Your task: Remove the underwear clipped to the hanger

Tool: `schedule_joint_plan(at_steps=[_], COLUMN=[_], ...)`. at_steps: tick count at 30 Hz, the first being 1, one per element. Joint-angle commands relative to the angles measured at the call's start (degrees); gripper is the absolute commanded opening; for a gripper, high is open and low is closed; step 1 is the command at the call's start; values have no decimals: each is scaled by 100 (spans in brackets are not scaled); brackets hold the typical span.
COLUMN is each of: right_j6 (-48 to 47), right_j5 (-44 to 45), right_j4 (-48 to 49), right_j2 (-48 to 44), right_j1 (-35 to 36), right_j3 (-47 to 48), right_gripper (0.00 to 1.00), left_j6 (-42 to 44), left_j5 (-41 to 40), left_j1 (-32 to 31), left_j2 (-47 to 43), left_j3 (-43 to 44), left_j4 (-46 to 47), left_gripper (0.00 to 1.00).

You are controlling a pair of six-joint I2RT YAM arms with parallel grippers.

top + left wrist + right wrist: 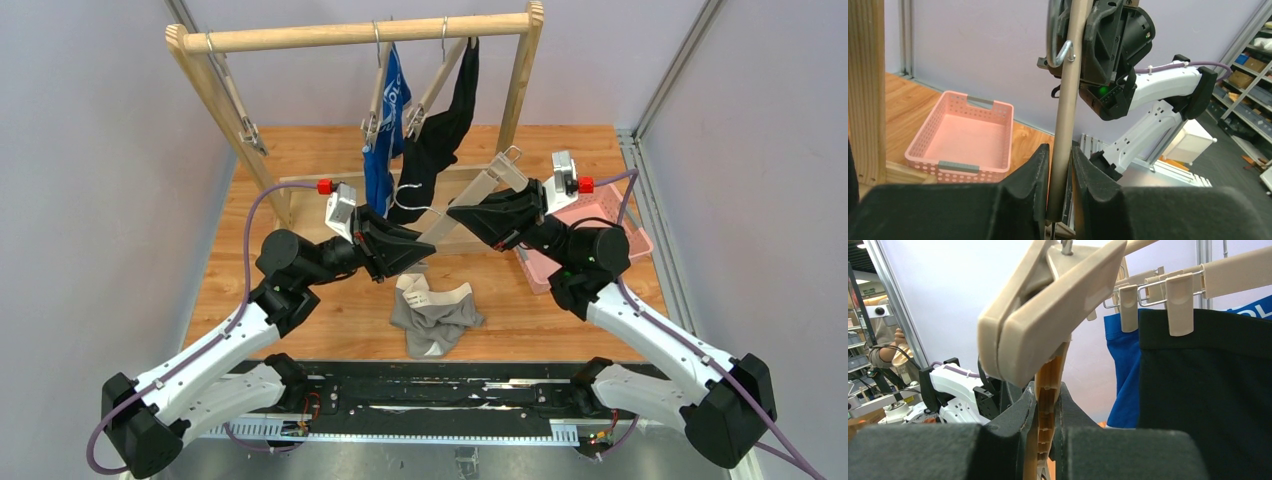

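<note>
The grey-beige briefs (432,318) lie crumpled on the worktop (300,160), free of any clip, between the two arms and just in front of the wooden rack's base. The blue briefs (380,175) and the black briefs (445,130) hang side by side from two beige clip hangers on the rack's top rail (300,38), one near its middle and one further right. In the right wrist view a beige clip (1179,305) grips the waistband of the black briefs, and the blue briefs sit directly behind them under another clip. A third hanger (478,195), carrying no fabric, is held above the worktop at a slant between the arms. Its metal hook points towards the rack, and one of its end clips is raised at the upper right. The left fingers (1033,190) are set narrow around the lower part of this hanger's bar, one on each side, with the bar running up between them. The right fingers (1013,425) are clamped tight on the ribbed section of the same hanger just below its closed end clip. A further hanger with nothing on it hangs at the left end of the rail. A pink perforated basket (640,240) rests on the worktop to the right, partly hidden behind the right arm, and it is seen with nothing in it in the left wrist view.
</note>
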Motion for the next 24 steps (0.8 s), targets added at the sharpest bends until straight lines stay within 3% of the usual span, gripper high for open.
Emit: schedule_joint_plan(at_steps=[1,3,8,10,13,17,19,24], right_j6=[-47,-56,-148,-215,-323,-538,-673,-1205], right_j5=[-30,0,41,78,126,262,290,324], right_j4=[89,28,-237,-389,-632,-1181,-1456,-2553], right_j2=[-42,-53,-139,-196,-306,-496,-588,-845], right_j1=[89,100,100,102,102,100,101,109], right_j3=[209,201,154,127,91,44,27,39], right_gripper=[1,1,3,19,56,89,96,97], left_j6=[139,182,134,65,30,157,306,1061], left_j5=[266,234,39,6,27,45,-23,-675], left_j1=[-73,-82,-91,-91,-91,-93,-100,-123], left_j2=[-38,-66,-289,-357,-396,-560,-698,-1156], left_j3=[167,146,112,128,230,269,296,651], left_j4=[187,187,187,138,-156,-573,-923,-2760], left_gripper=[15,1,0,0,0,0,0,0])
